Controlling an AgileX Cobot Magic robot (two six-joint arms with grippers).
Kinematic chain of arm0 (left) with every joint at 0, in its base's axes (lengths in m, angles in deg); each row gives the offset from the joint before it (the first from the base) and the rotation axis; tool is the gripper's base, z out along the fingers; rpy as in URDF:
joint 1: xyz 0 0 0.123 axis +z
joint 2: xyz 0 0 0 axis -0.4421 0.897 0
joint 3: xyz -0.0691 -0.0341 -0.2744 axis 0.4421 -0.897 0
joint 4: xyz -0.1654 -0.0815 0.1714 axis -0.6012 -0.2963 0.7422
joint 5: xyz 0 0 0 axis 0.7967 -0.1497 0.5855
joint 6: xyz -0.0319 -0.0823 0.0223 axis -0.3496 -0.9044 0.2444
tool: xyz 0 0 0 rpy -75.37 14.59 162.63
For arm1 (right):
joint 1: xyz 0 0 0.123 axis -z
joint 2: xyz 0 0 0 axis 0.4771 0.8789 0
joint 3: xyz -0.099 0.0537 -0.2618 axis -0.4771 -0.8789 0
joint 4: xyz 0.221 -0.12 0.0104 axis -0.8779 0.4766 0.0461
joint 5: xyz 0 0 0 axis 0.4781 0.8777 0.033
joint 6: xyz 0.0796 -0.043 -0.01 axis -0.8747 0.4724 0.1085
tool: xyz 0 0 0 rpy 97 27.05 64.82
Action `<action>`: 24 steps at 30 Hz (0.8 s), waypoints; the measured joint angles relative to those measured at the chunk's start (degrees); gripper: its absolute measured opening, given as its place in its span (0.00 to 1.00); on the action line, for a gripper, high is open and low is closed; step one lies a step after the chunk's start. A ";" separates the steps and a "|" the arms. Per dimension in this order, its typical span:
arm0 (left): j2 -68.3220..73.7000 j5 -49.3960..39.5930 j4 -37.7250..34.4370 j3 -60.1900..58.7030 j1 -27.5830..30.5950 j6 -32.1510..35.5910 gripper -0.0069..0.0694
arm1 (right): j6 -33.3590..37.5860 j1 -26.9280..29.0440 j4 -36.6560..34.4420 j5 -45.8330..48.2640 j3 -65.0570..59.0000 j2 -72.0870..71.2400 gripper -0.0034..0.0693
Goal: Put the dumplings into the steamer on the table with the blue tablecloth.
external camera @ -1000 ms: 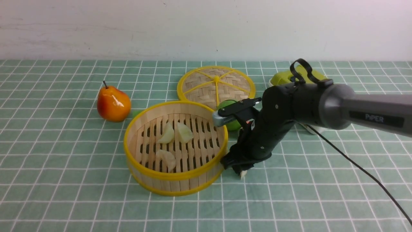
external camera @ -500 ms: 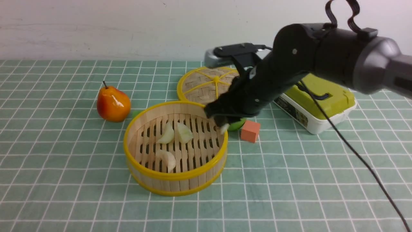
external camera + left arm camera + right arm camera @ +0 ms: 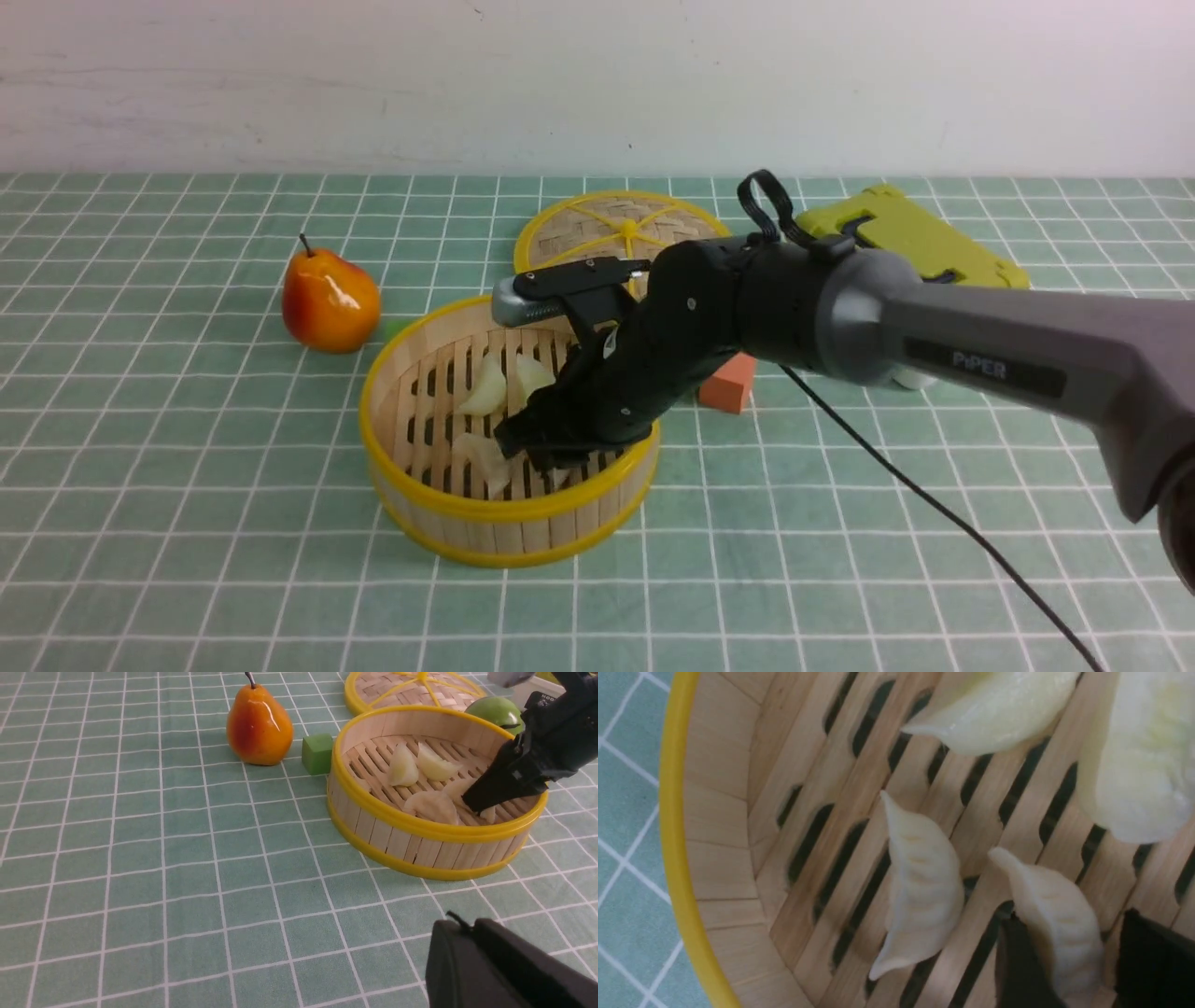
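Observation:
The steamer (image 3: 509, 509) stands mid-table on the blue tablecloth (image 3: 187, 485). Three dumplings (image 3: 484, 387) (image 3: 534, 373) (image 3: 481, 457) lie on its slats. My right gripper (image 3: 546, 457) reaches down inside the basket near its front right. In the right wrist view its jaws (image 3: 1069, 919) stand open astride a fourth dumpling (image 3: 1045, 896), which rests on the slats against one finger with a gap to the other. A neighbouring dumpling (image 3: 924, 891) lies beside it. My left gripper (image 3: 467, 926) hovers shut and empty over the cloth, short of the steamer (image 3: 420, 826).
A pear (image 3: 329, 299) sits left of the steamer, with a green cube (image 3: 317, 753) between them. The woven lid (image 3: 616, 238) lies behind. An orange cube (image 3: 728, 385), a green apple (image 3: 497, 711) and a green-lidded box (image 3: 906, 233) are to the right. A cable (image 3: 934, 504) trails across the cloth.
My right arm carried a dumpling from the cloth right of the steamer, up over the rim and down into the basket. Its jaws have parted around it.

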State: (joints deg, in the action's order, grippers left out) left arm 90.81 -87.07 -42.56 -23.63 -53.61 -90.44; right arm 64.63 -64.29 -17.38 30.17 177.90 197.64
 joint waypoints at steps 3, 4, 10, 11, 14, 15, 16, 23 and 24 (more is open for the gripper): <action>0.00 0.00 0.17 0.00 0.00 0.00 0.14 | -0.05 0.62 0.00 4.68 2.03 -2.62 0.58; 0.00 0.00 0.25 0.00 0.00 0.00 0.14 | -0.20 1.06 0.21 7.05 2.84 -4.29 0.59; 0.00 0.00 0.37 0.00 0.00 0.00 0.14 | -0.22 3.48 8.37 14.93 3.96 -21.87 0.43; 0.00 0.00 0.37 0.00 0.00 0.00 0.14 | -0.22 3.55 8.93 15.13 3.96 -22.64 0.43; 0.00 0.00 0.36 0.00 0.00 0.00 0.15 | -1.93 3.70 18.83 16.78 1.31 -35.46 0.24; 0.00 0.00 0.42 0.00 0.00 0.00 0.15 | -3.15 3.70 21.39 16.77 -1.33 -40.48 0.17; 0.00 0.00 0.42 0.00 0.00 0.00 0.15 | -4.27 3.70 24.07 16.52 -4.92 -45.50 0.12; 0.00 0.00 0.42 0.00 0.00 0.00 0.16 | -13.37 3.70 33.99 4.02 -32.88 -70.24 0.02; 0.00 0.00 0.42 0.00 0.00 0.00 0.16 | -16.05 3.70 37.54 -2.95 -42.52 -77.16 0.02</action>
State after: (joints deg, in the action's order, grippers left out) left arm 90.81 -87.07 -42.14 -23.63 -53.61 -90.44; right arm 48.59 -60.59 20.15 27.22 135.38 120.48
